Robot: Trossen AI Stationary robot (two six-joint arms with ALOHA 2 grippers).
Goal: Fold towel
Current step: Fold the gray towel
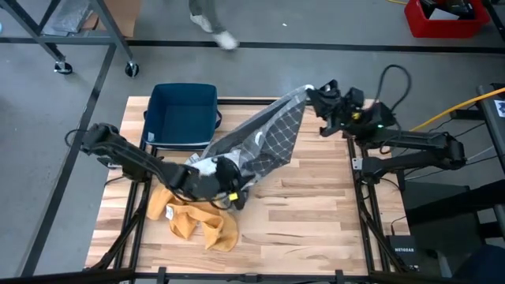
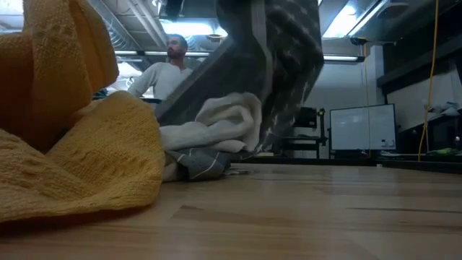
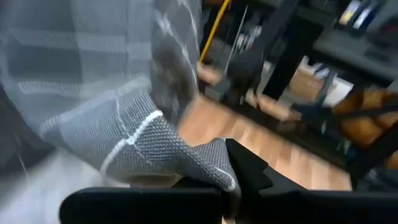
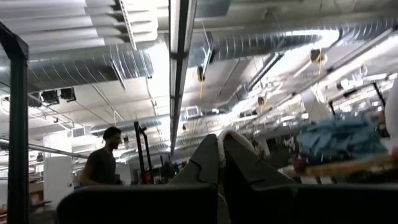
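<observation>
From the high view, you have the grey checked towel [image 1: 268,138] stretched in the air between both arms, above the middle of the counter [image 1: 316,229]. Your right hand [image 1: 318,93] pinches one corner near the counter's far edge, and your left hand [image 1: 219,175] grips the low end near the middle. A yellow cloth [image 1: 197,219] lies heaped just beside the left hand, and a blue bin [image 1: 183,114] sits at the far left. To fold well, I would keep the cloth taut and lay it flat on bare wood, clear of the yellow heap.

In the low view, the towel [image 2: 278,65] hangs down to a bundle of grey and white fabric [image 2: 209,141] on the counter. The yellow cloth [image 2: 79,144] blocks much of the left side, and a person [image 2: 167,68] stands in the room behind. Neither hand shows here.

The left wrist view shows the left hand's dark fingers [image 3: 249,171] closed on a towel edge [image 3: 168,149]; the rest of the cloth fills the left of the view, and the counter shows beyond it.

The right wrist view looks up at the ceiling; the right hand's fingers [image 4: 205,163] are pressed together on a thin pale sliver of cloth. The towel beyond the grip is out of sight.
</observation>
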